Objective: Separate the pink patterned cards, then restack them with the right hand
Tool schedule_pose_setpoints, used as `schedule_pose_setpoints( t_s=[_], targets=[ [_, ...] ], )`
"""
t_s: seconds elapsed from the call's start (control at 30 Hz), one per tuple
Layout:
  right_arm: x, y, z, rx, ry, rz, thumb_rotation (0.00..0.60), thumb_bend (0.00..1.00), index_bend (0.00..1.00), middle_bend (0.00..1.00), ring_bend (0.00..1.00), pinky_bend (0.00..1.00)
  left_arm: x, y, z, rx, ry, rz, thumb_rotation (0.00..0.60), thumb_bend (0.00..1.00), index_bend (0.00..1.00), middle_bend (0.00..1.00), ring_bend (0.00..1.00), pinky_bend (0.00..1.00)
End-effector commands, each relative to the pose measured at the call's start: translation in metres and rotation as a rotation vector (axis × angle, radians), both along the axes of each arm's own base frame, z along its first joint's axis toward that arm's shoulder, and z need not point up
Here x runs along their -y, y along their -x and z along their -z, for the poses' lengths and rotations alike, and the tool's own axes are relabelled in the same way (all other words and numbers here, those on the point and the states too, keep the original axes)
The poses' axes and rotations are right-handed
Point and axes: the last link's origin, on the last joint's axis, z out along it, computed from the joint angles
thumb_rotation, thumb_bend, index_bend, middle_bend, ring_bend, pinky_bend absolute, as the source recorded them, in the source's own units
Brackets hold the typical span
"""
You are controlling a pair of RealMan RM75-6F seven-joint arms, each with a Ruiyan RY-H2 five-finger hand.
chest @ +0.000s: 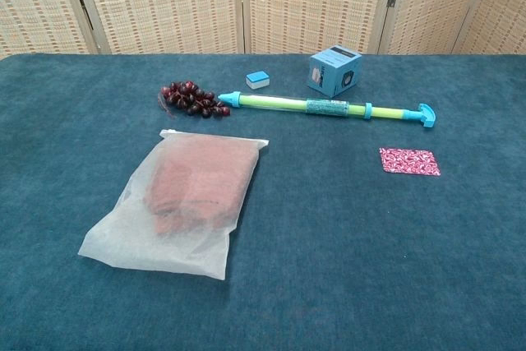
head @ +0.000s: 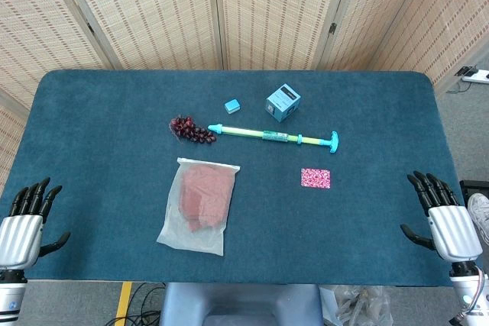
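Pink patterned cards (chest: 409, 161) lie flat at 3 o'clock on the blue tabletop (chest: 329, 269); frosted bag (chest: 177, 203) at 8; green-blue pump (chest: 329, 108) across 1; grapes (chest: 191, 99), small teal block (chest: 258, 80), blue box (chest: 334, 71) toward 12.

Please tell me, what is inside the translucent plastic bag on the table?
Inside the plastic bag lies a reddish-pink folded mass, seemingly fabric. The frosted film blurs it, so details stay hidden.

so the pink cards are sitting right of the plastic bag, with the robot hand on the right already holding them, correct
Not quite. The pink cards do lie right of the plastic bag, but the right robot hand holds nothing: in the head view it is open at the table's right edge, well clear of the cards.
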Motion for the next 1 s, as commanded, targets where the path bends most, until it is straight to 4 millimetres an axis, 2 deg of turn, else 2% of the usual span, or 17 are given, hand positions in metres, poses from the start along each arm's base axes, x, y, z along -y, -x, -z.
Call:
schedule_pose_setpoints(
  t_s=[0.03, 0.33, 0.53, 0.63, 0.77, 1.0],
  targets=[
    [0.0, 0.0, 0.0, 0.001, 0.001, -0.004, 0.6, 0.25, 0.0, 0.09, 0.03, 0.11, 0.0, 0.0, 0.0, 0.001, -0.002, 0.002, 0.6, 0.23, 0.14, 0.03, 0.02, 0.09],
    [0.001, -0.002, 0.002, 0.002, 0.0, -0.016, 0.6, 0.25, 0.0, 0.11, 0.06, 0.13, -0.001, 0.001, -0.002, 0.005, -0.013, 0.007, 0.6, 0.23, 0.14, 0.03, 0.02, 0.09],
    [0.007, -0.005, 0.005, 0.0, 0.005, -0.018, 0.6, 0.25, 0.0, 0.15, 0.14, 0.2, -0.002, 0.002, -0.002, 0.008, -0.012, 0.009, 0.6, 0.23, 0.14, 0.03, 0.02, 0.09],
    [0.013, -0.008, 0.008, 0.005, 0.006, -0.023, 0.6, 0.25, 0.0, 0.2, 0.22, 0.28, -0.001, 0.003, -0.001, 0.013, -0.011, 0.007, 0.6, 0.23, 0.14, 0.03, 0.02, 0.09],
    [0.018, -0.013, 0.014, -0.01, -0.021, -0.014, 0.6, 0.28, 0.0, 0.33, 0.39, 0.44, 0.0, 0.005, -0.001, 0.022, -0.018, 0.001, 0.6, 0.23, 0.14, 0.03, 0.02, 0.09],
    [0.03, -0.018, 0.021, -0.025, -0.062, -0.006, 0.6, 0.28, 0.0, 0.45, 0.56, 0.64, 0.001, 0.008, -0.001, 0.023, -0.017, -0.003, 0.6, 0.23, 0.15, 0.03, 0.02, 0.09]
  ],
)
